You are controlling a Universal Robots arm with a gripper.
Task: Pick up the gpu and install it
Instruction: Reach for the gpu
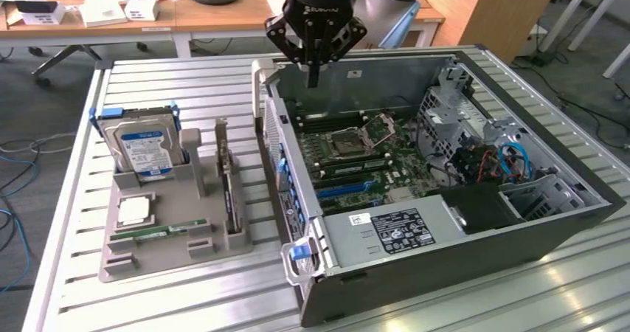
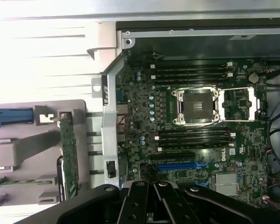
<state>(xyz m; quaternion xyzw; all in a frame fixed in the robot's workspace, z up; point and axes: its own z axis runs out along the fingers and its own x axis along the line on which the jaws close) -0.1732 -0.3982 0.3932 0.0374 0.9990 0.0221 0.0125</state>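
The gpu [image 1: 227, 173] is a thin dark card standing on its edge in a slot of the grey holder tray [image 1: 212, 247], at the exterior view's left of the open computer case [image 1: 551, 229]. From the wrist view the gpu [image 2: 68, 154] appears edge-on beside the case wall. My gripper [image 1: 313, 83] hangs above the far end of the case, well away from the card, fingers pressed together and pointing down with nothing between them. Its black body and shut fingers [image 2: 154, 185] hover over the motherboard [image 2: 196, 154].
The tray also holds a silver hard drive [image 1: 143, 147] with a blue-white label, a processor chip [image 1: 135, 210] and a green memory stick [image 1: 158, 232]. On the motherboard are a blue slot [image 1: 344, 187] and an open processor socket [image 2: 198, 107]. Desks stand behind the slatted table [image 1: 177, 302].
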